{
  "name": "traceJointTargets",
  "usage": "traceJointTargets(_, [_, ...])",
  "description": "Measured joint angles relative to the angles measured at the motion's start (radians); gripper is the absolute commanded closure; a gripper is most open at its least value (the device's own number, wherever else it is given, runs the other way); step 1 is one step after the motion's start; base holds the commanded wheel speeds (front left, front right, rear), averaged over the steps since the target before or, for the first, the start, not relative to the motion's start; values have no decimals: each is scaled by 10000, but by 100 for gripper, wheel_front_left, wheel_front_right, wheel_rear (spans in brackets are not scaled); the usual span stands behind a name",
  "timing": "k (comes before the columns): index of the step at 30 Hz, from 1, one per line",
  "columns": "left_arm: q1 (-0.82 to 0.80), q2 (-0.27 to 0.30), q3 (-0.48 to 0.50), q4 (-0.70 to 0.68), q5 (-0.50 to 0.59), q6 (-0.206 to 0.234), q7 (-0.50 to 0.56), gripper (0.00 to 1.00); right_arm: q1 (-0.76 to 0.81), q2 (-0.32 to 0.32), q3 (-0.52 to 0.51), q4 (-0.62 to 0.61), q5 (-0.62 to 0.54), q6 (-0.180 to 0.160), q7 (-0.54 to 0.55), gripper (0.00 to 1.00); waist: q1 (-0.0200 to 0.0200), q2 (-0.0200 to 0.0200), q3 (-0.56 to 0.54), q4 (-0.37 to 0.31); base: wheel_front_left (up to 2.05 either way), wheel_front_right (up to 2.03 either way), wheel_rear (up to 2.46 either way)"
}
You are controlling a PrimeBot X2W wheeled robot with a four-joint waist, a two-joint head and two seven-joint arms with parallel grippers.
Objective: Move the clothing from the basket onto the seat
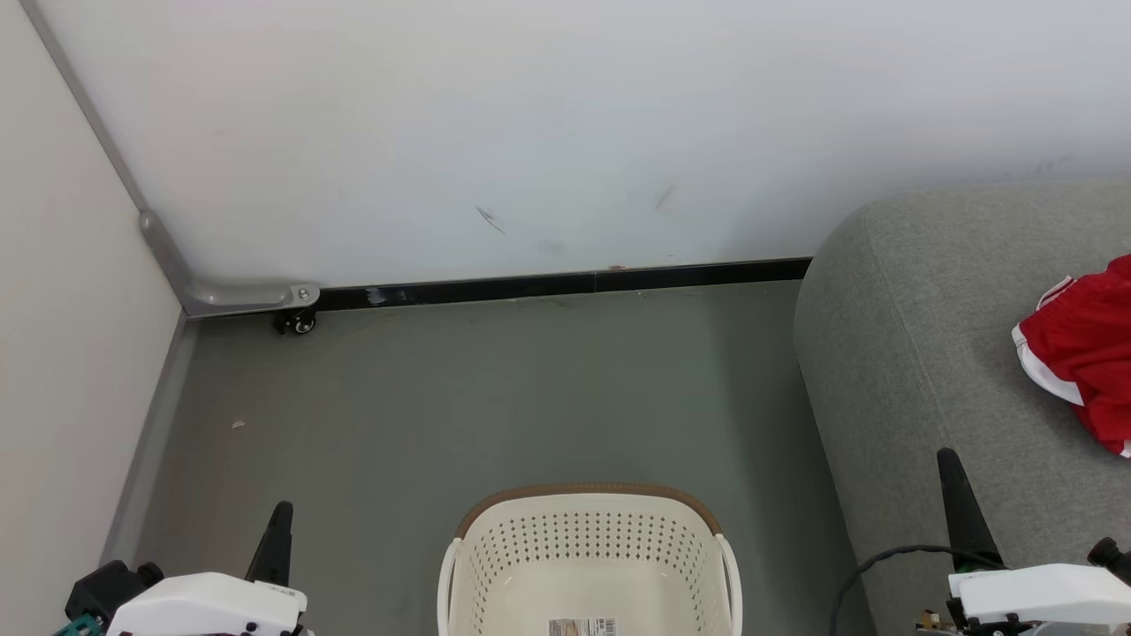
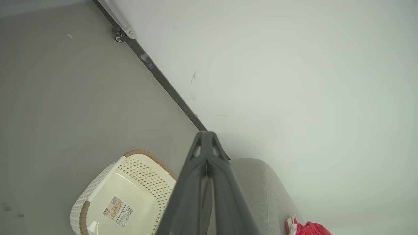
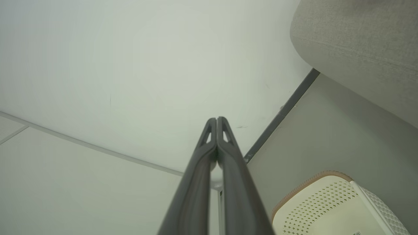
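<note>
Where the seat [image 1: 910, 371] curves in coarse grey weave, you see the clothing [image 1: 1080, 353] lying on it: soft, creased red, white-striped, and possibly more than one garment. The perforated cream basket [image 1: 583, 534], brown-rimmed, stands beside it on the matte floor [image 1: 442, 397]. The left gripper [image 2: 206, 135] and right gripper [image 3: 217, 120] are pressed together, holding nothing.

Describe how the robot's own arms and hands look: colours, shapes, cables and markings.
The left hand and right hand each have two long dark grey fingers tapering to a point, with triangular cut-outs near the tips. Each sits on a glossy white, boxy wrist housing. A thin black cable loops beside the right wrist; a black knob and a teal part adjoin the left one.
</note>
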Motion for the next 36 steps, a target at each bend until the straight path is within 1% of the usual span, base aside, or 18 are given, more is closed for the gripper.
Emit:
traceJointTargets(3, [0,-15,56,-75,-468,-90,27,100,-32,-6,-52,29,424,0,40,100,-11,0,40,-14,0,0,0])
traceJointTargets(8, [0,-25,151,-180,-1202,-272,203,100,-382,-21,-92,52,1106,-2,192,100,-19,0,98,-36,0,0,0])
traceJointTargets(19, [-1,-63,384,-414,-2838,-621,506,100,-441,-33,-167,219,2656,-2,458,100,-23,0,190,-86,0,0,0])
traceJointTargets(27, [-2,-105,537,-552,-4013,-886,732,100,-805,-75,-261,261,3772,-2,696,100,-26,0,246,-122,0,0,0])
traceJointTargets(33, [-6,-167,694,-665,-4909,-1151,903,100,-813,-84,-374,301,4596,-2,805,100,-27,0,285,-149,0,0,0])
traceJointTargets(36, [-7,-188,736,-721,-5202,-1221,903,100,-820,-92,-391,309,4888,-2,897,100,-27,0,295,-155,0,0,0])
